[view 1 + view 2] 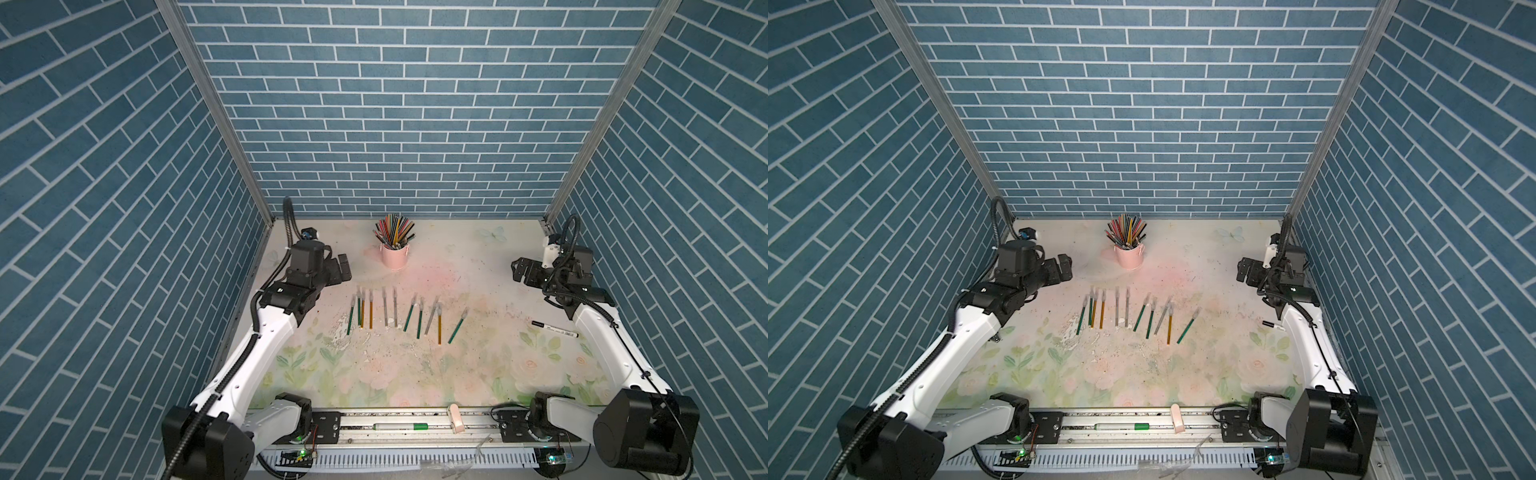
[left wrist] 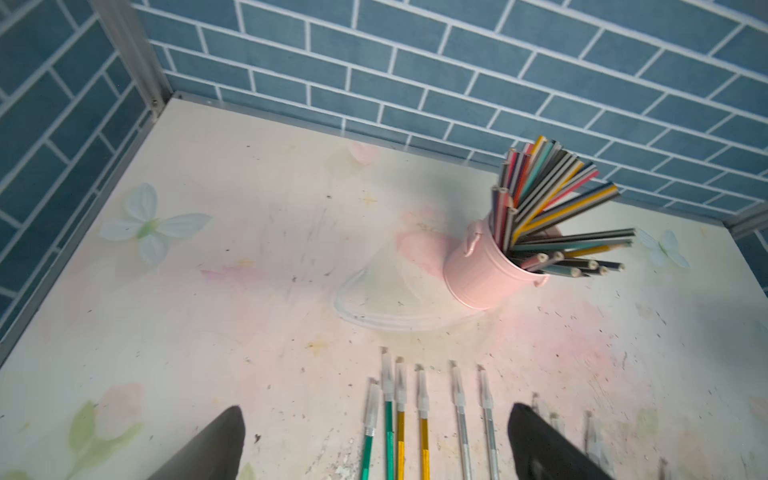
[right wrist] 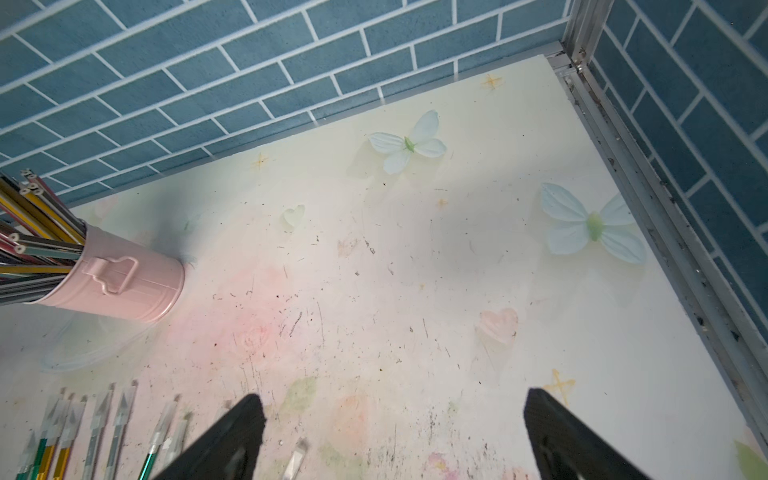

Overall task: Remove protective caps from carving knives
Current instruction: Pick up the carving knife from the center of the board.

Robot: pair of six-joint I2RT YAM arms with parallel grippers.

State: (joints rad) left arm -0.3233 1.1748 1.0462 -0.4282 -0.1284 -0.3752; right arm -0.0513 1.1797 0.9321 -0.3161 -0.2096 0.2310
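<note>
The table [image 1: 478, 374], a scuffed floral sheet, is closed in by blue brick-patterned walls on the left, far and right sides, and a metal rail [image 1: 415, 415] runs along its near edge. The only container is a pink cup [image 1: 395, 258], standing upright at the far middle, clear of the far wall. It is crammed with coloured pencils [image 1: 395, 232] that fan out above the rim.

The left gripper [image 1: 340, 269] hangs at the far left, just left of the row of knives, with its jaws spread wide and nothing between them. The right gripper [image 1: 523, 270] is at the far right, well apart from the row, equally wide and empty.

Eleven carving knives [image 1: 395, 309] lie flat mid-table, side by side, pointing roughly near to far, with bare table near of them and to their right. A white marker [image 1: 555, 331] lies by the right arm. The protective caps [image 2: 423, 397] are on the knives' far tips, toward the cup.
</note>
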